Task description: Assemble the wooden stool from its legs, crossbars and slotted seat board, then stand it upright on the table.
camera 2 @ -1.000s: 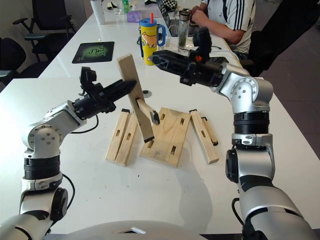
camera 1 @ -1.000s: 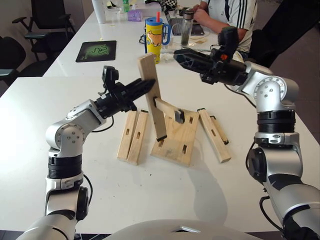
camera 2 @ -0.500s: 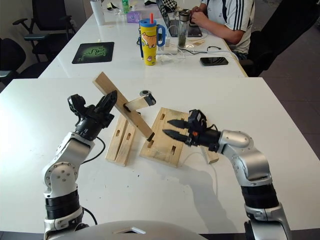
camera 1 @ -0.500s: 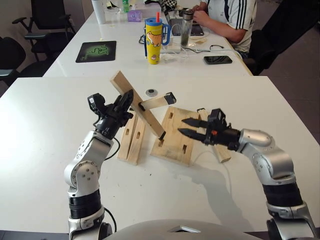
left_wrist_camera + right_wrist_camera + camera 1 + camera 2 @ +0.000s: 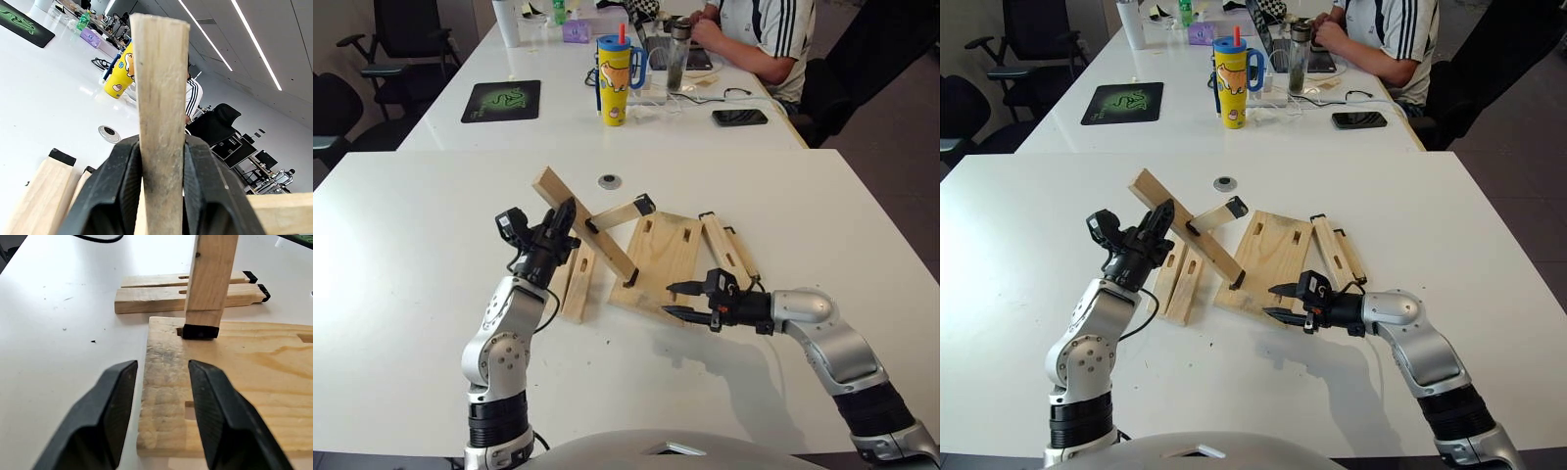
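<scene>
The slotted seat board (image 5: pixel 671 257) lies flat at mid-table. My left gripper (image 5: pixel 558 232) is shut on a wooden leg (image 5: pixel 592 230) that leans steeply to the left, its black-tipped lower end (image 5: pixel 201 331) resting at a slot near the board's left edge. A crossbar (image 5: pixel 619 212) sticks out of this leg towards the back right. Two more legs (image 5: pixel 576 279) lie side by side just left of the board. Two further pieces (image 5: pixel 729 245) lie at its right. My right gripper (image 5: pixel 674 300) is open at the board's near corner (image 5: pixel 166 396), its fingers (image 5: pixel 115 411) astride the edge.
On the far table stand a yellow cup (image 5: pixel 617 78), a black mat (image 5: pixel 501 100) and a phone (image 5: pixel 739 117). A round grommet (image 5: pixel 607 181) sits in the tabletop behind the parts. Bare white tabletop spreads to the left, right and front.
My left gripper has lowered, and the held leg has tipped from nearly upright to a steep lean. My right arm has dropped from high at the back to the board's near corner.
</scene>
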{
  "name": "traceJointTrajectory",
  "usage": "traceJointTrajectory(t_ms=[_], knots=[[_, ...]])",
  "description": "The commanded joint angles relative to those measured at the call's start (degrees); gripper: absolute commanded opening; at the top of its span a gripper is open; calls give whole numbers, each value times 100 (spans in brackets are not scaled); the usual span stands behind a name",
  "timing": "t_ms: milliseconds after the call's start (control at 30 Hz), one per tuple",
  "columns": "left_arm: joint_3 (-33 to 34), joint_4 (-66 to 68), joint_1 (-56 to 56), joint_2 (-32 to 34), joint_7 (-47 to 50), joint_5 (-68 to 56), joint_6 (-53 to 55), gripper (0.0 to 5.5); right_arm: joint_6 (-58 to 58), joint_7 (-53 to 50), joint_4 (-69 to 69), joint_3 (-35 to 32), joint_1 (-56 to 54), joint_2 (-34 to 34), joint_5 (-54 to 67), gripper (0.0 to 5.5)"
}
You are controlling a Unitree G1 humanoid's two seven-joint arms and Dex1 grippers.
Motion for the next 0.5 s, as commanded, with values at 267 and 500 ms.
traceJointTrajectory(t_ms=[267,500], knots=[[-158,-318,525,3,562,379,84,105,-472,-392,562,199,136,58,-609,193],[-108,-659,456,84,999,312,424,105,-834,-650,965,490,273,47,-1061,193]])
